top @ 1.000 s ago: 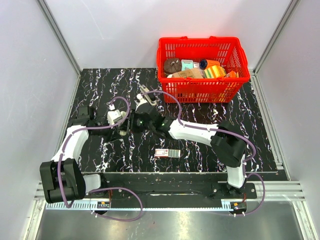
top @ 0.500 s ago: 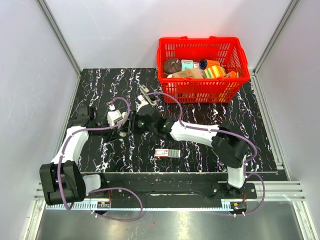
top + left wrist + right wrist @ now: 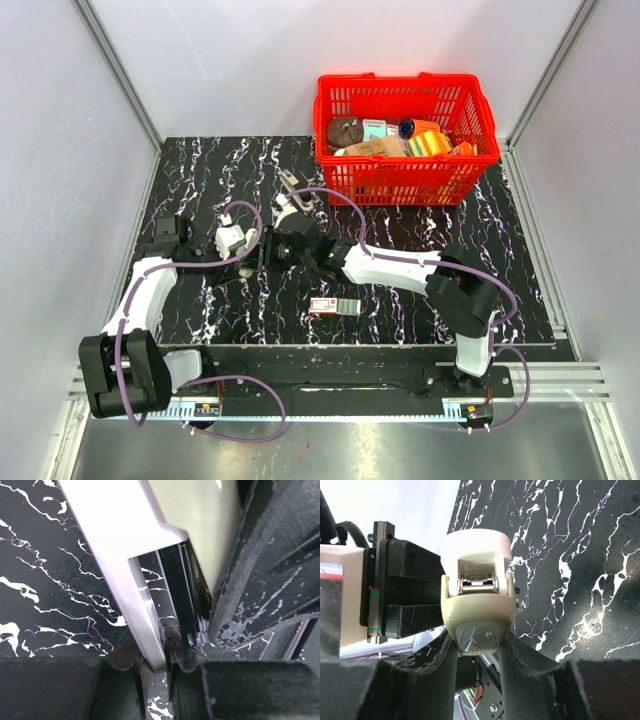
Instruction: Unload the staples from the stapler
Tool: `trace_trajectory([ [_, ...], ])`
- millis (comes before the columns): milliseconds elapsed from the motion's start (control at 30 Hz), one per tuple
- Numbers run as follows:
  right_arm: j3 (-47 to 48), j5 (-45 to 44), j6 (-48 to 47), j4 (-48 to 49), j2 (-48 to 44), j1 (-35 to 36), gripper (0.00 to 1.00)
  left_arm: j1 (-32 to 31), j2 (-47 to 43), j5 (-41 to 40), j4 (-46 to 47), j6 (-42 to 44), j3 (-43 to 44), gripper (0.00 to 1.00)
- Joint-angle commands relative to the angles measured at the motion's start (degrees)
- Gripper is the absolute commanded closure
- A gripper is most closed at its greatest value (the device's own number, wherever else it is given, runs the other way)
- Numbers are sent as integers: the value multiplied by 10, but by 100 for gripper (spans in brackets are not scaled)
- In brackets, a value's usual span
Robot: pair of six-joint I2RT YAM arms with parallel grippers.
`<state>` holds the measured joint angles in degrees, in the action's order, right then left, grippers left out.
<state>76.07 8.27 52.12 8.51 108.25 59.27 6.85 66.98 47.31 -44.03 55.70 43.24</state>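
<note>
The stapler point(image 3: 478, 595) hangs above the table point(image 3: 200, 180), a little toward 9 o'clock of its centre, where the two arms meet; the top view hides most of it. The right gripper point(image 3: 479, 647) is clamped on the flanks of the cream body at its hinge end, probably to hold it steady. The left gripper point(image 3: 160, 672) is closed around the pale metal base, beside the black magazine channel point(image 3: 180, 595) (apparently bared) - a two-handed hold that suits pulling the halves apart. The long axis seems to run roughly 3 to 9 o'clock, hinge end toward 3, nose toward 9, though the top view cannot confirm it. A small box point(image 3: 333, 306) lies near 6 o'clock, apart from the stapler; the red basket point(image 3: 405, 180) sits at 1 o'clock.
</note>
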Motion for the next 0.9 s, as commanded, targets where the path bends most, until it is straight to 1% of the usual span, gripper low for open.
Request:
trace_trajectory([
  [0, 1, 2, -26, -59, -21, -11, 100, 6, -30, 18, -11, 42, 8, 79],
  [33, 6, 1, -25, -58, -18, -11, 100, 6, -33, 24, -23, 47, 7, 69],
  [100, 11, 0, -22, -53, -14, -12, 100, 5, -39, 36, -43, 59, 4, 60],
  [200, 18, -1, -15, -46, -5, -13, 100, 4, -46, 50, -66, 77, 0, 49],
  [233, 20, -1, -14, -46, -2, -13, 100, 5, -46, 52, -66, 76, -2, 47],
  [267, 21, -1, -13, -46, -1, -14, 100, 5, -48, 53, -66, 75, -4, 43],
  [367, 21, -4, -14, -46, -1, -18, 100, 5, -48, 53, -66, 72, -4, 40],
  [400, 20, -5, -14, -46, -1, -20, 100, 6, -47, 53, -66, 71, -5, 31],
  [533, 17, -7, -13, -46, -3, -27, 100, 14, -39, 48, -50, 48, -1, 30],
  [633, 16, -12, -13, -46, -3, -29, 100, 37, -23, 56, -53, 39, 11, 30],
  [767, 19, -15, -11, -46, -2, -30, 100, 57, -1, 88, -116, 83, 36, 28],
  [867, 17, -13, -10, -42, -2, -29, 100, 60, -4, 86, -109, 87, 26, 27],
])
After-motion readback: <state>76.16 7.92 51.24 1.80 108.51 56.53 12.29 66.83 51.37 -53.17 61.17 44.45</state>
